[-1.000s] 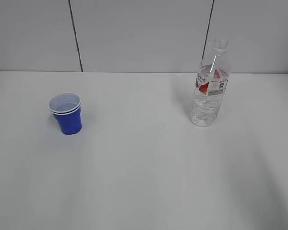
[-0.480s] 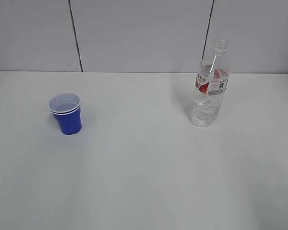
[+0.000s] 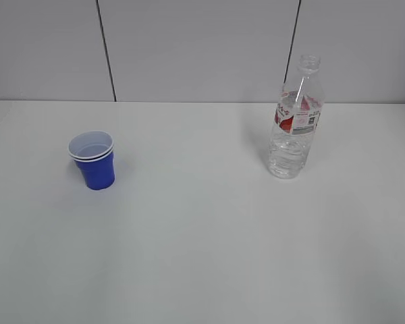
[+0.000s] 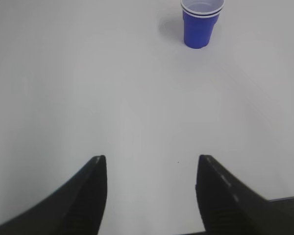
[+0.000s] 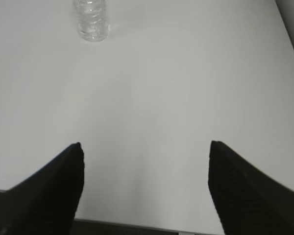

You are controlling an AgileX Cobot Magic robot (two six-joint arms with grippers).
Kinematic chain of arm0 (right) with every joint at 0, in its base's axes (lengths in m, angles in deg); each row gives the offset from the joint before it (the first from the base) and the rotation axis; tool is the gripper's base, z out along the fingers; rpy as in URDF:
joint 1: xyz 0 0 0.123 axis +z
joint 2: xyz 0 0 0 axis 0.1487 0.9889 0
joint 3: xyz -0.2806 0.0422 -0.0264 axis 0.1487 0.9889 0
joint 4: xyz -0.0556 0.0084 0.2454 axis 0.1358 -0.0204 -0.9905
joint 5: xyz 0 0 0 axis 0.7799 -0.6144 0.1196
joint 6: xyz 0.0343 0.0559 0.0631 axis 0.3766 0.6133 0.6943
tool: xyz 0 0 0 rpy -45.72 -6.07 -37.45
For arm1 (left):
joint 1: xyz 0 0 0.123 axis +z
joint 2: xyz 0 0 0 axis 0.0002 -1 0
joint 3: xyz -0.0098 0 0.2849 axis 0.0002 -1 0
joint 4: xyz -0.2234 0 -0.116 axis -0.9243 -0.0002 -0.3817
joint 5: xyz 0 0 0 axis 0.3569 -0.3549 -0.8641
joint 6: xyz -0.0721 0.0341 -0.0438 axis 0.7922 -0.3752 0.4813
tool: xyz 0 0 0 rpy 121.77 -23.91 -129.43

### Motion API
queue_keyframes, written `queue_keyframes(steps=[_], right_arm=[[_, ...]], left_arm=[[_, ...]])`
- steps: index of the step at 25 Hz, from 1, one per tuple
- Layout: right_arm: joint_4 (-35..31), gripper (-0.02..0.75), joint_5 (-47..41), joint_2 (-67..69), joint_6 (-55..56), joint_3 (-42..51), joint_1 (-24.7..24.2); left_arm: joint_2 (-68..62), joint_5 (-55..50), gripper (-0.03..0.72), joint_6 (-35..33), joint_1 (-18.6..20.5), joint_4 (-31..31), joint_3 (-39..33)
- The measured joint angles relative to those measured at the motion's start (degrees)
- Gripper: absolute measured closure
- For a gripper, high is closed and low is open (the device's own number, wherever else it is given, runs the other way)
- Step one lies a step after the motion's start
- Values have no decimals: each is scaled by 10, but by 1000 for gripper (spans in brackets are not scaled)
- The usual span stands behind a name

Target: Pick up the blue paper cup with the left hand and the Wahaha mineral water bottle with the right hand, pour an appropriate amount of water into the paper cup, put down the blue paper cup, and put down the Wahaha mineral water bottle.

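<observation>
The blue paper cup (image 3: pixel 93 160) stands upright on the white table at the left, blue outside, white inside, with a double white rim. It also shows at the top of the left wrist view (image 4: pixel 201 23). The Wahaha mineral water bottle (image 3: pixel 295 121) stands upright at the right, clear, capless, with a red-and-white label and water in its lower part. Only its base shows in the right wrist view (image 5: pixel 92 20). My left gripper (image 4: pixel 151 159) is open and empty, far short of the cup. My right gripper (image 5: pixel 145 145) is open and empty, far short of the bottle. Neither gripper shows in the exterior view.
The white table (image 3: pixel 202 236) runs back to a grey panelled wall (image 3: pixel 202 47). Its near edge shows under the right gripper (image 5: pixel 137 228), and its right edge shows at the top right of the right wrist view (image 5: pixel 290 34).
</observation>
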Motion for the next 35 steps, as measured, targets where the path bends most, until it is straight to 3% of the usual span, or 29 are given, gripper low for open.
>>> queue_keyframes(steps=[35], right_arm=[[32, 150, 24, 0, -1, 16, 0]], left_arm=[[0, 0, 284, 0, 0, 0, 0]])
